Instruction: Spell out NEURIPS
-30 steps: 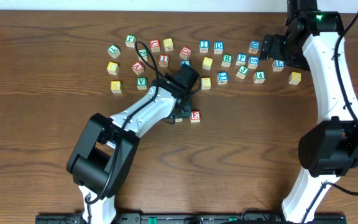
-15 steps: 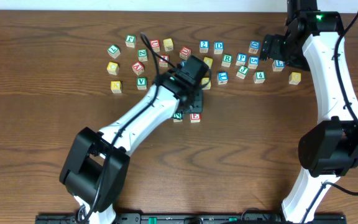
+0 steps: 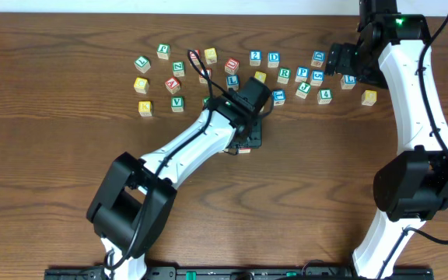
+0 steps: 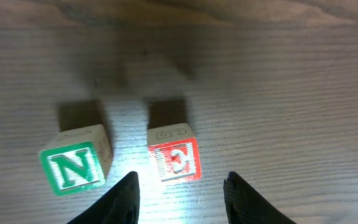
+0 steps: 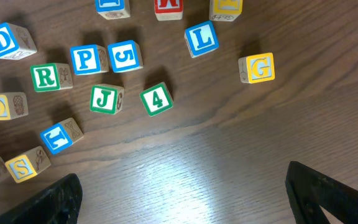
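The brown wooden worktop point(image 3: 53, 171) has lots of little letter blocks point(image 3: 208, 56) in a messy bunch along its far side. The left arm point(image 3: 185, 148) stretches over the middle, and the right arm point(image 3: 418, 101) stands tall at the right side. The left hand point(image 4: 182, 199) is open with nothing in it. A red E block point(image 4: 176, 158) sits in line with the gap between its two fingers. A green N block point(image 4: 74, 169) sits just beside the E, not touching it, and both are away from the bunch. The right hand point(image 5: 191, 199) is open wide and empty, over bare wood near the bunch. There a green R block point(image 5: 45, 76) and a blue P block point(image 5: 86, 59) sit side by side. A yellow S block point(image 5: 25, 165) lies closer to that hand.
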Tool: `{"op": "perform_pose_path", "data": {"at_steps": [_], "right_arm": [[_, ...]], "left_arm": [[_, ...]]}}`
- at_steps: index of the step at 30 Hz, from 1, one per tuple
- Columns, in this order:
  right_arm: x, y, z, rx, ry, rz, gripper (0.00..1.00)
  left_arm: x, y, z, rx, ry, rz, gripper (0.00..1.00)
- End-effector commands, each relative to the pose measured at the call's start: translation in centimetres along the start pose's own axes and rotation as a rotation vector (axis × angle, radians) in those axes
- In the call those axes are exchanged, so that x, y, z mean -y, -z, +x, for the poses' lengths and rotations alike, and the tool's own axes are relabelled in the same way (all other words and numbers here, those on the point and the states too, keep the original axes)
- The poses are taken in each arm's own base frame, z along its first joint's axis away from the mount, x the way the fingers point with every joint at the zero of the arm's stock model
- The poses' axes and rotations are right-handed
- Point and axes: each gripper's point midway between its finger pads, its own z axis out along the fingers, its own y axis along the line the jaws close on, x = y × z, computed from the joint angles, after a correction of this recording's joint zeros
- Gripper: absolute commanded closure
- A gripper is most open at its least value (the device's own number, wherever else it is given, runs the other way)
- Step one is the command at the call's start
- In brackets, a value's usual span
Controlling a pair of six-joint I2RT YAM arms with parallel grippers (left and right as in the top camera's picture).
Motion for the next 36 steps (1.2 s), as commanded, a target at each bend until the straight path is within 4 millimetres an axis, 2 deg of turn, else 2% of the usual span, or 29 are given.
{"op": "perform_pose_path", "data": {"at_steps": [1, 13, 22, 30, 36], "right_arm": [[0.1, 1.9, -0.8, 0.049, -0.007, -0.011, 0.01], [0.1, 1.9, -0.8, 0.049, -0.007, -0.011, 0.01], [0.1, 1.9, -0.8, 0.049, -0.007, -0.011, 0.01], [0.1, 1.9, -0.8, 0.049, -0.007, -0.011, 0.01], [0.1, 1.9, -0.8, 0.049, -0.007, -0.011, 0.01]], "left_arm": [[0.4, -0.6, 0.5, -0.002, -0.009, -0.012, 0.56], [0.1, -2.6, 1.2, -0.022, 0.001, -0.054, 0.56], [-0.2, -3.2, 1.3, -0.025, 0.000, -0.076, 0.56], [-0.1, -3.1, 1.3, -0.026, 0.000, -0.067, 0.56], [0.5, -1.8, 0.7, 0.000, -0.001, -0.043, 0.56]]}}
